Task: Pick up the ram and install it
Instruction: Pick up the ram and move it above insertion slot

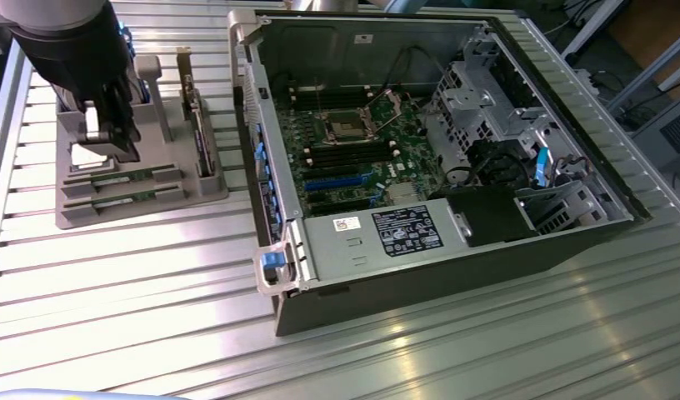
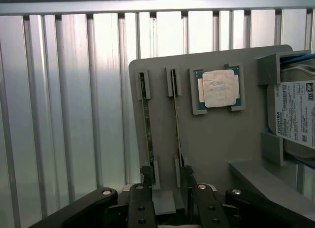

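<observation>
**Open claw hangs over the parts tray, both ram sticks in their slots**

A ribbed metal table (image 1: 151, 333) carries everything. On it, toward the exterior view's left, sits a grey parts tray (image 1: 207, 193). Beside that lies an open computer case (image 1: 429, 287), with its motherboard (image 1: 352, 142) and power supply (image 1: 385, 233) facing up. Past the table's far corner there is a strip of floor and some furniture, too vague to name.

The arm (image 1: 62, 37) comes down over the tray, and the gripper (image 1: 109, 143) hangs above the tray's middle. Two green strips lie in the tray's near end. They are the outer ram stick (image 1: 123, 198) by the tray's edge and the inner ram stick (image 1: 127, 176) one slot further in. A taller card (image 1: 196, 125) stands upright on the side toward the case.

The wrist view shows what the arm covers in the exterior view. A processor (image 2: 218, 88) lies flat in its pocket next to the inner ram stick (image 2: 175, 114). Beyond it a labelled hard drive (image 2: 295, 114) is cut off at the frame edge. Both sticks appear edge-on here, so chips and labels cannot be read.

The gripper (image 2: 167, 175) has its fingers (image 2: 146, 175) spread wide and holds nothing. One tip is over the end of the outer ram stick (image 2: 145, 124), and the other is just beside the inner one. Whether either tip touches a stick cannot be told.
</observation>
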Motion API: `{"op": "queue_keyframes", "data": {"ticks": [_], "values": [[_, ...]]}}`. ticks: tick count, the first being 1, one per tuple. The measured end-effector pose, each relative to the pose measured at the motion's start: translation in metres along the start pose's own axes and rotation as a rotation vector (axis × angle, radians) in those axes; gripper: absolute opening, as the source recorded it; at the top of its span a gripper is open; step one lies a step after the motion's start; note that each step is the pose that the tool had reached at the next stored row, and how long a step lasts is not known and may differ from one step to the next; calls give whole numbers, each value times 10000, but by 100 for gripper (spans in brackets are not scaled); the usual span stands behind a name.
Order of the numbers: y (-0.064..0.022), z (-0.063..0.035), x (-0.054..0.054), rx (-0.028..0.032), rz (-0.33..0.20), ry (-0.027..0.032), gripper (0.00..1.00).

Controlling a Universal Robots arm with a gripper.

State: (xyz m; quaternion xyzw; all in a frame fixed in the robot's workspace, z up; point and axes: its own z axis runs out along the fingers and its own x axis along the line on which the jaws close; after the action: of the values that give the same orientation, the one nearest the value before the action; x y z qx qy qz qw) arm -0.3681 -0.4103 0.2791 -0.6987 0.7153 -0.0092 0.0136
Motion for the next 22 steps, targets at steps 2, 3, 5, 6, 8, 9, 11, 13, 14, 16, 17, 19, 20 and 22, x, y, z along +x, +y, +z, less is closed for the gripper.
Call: {"op": "queue_keyframes", "data": {"ticks": [2,3,5,6,8,9,11,13,14,16,17,19,20,22], "values": [[0,9,0,1,0,11,36],[0,13,0,0,0,16,36],[1,25,0,1,-1,27,36],[1,33,0,1,-1,34,36],[1,44,0,2,-2,42,36],[2,50,0,2,-2,47,36],[2,71,0,2,-2,63,36],[3,80,0,3,-2,70,36],[3,84,0,3,-2,73,36],[3,95,1,3,-2,79,36],[3,100,0,2,-3,82,36],[4,109,1,2,-3,88,36],[4,113,1,3,-3,90,36],[4,126,1,4,-3,95,36]]}}
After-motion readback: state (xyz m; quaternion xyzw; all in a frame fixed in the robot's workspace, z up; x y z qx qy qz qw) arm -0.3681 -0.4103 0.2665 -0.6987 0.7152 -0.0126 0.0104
